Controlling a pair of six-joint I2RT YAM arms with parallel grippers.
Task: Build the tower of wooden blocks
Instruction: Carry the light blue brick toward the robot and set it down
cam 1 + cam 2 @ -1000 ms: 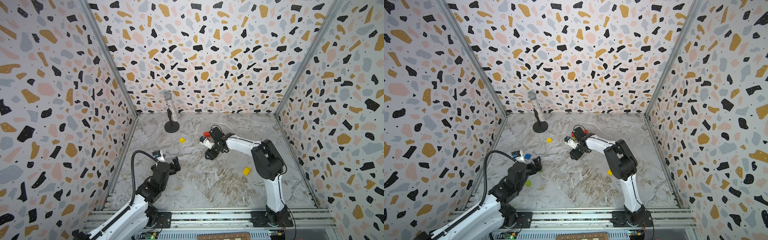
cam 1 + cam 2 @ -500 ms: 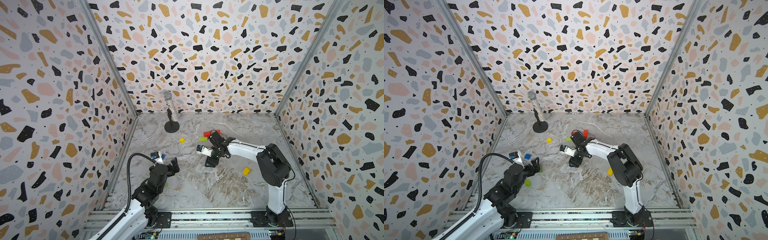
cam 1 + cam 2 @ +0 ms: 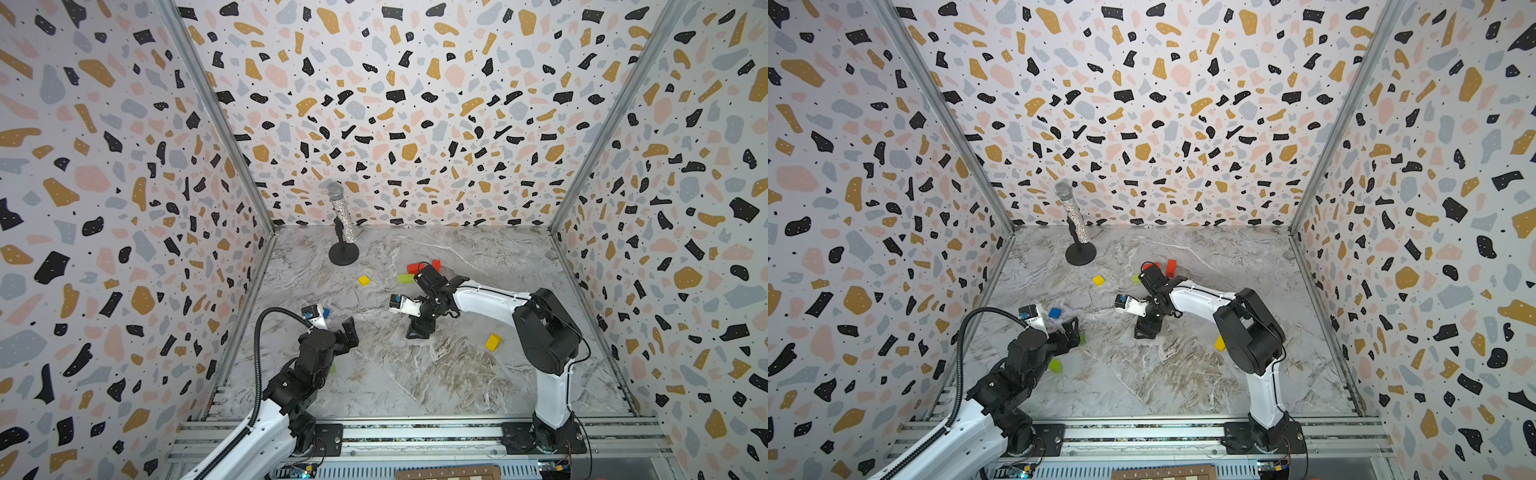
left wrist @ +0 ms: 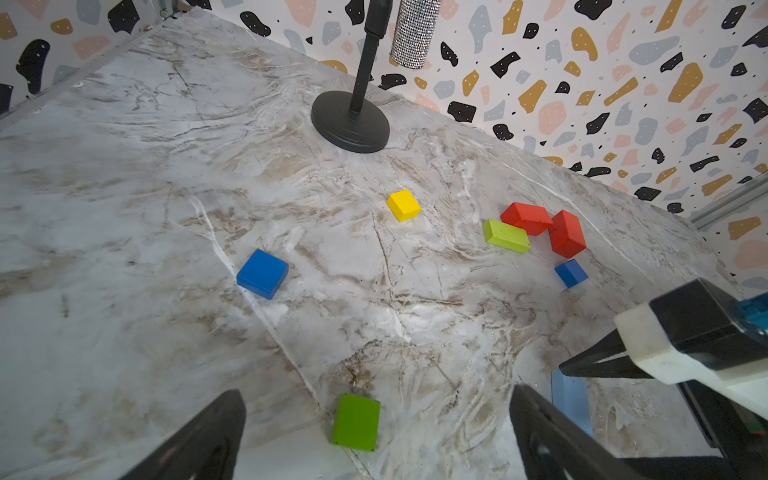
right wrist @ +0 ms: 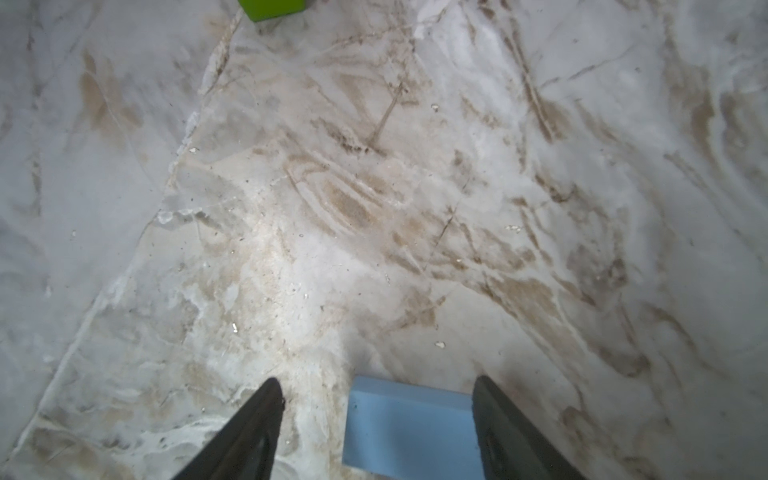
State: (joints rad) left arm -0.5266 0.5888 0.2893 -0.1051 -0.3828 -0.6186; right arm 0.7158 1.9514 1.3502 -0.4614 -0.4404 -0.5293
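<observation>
My right gripper stands open at the table's middle, also seen in a top view. A light-blue block lies flat between its fingers, against one finger and clear of the other. My left gripper is open well above the table, with a green block beyond and below its fingers. A blue block, a yellow cube, a lime brick, two red bricks and a small blue cube lie singly. No tower is in view.
A glittery microphone on a black stand rises at the back left. Another yellow block lies beside the right arm. A lime piece sits next to the left arm. Patterned walls close three sides.
The right gripper has come forward from beside the red and lime bricks, down to the table's middle, and its jaws have widened. The left gripper has hardly moved.
</observation>
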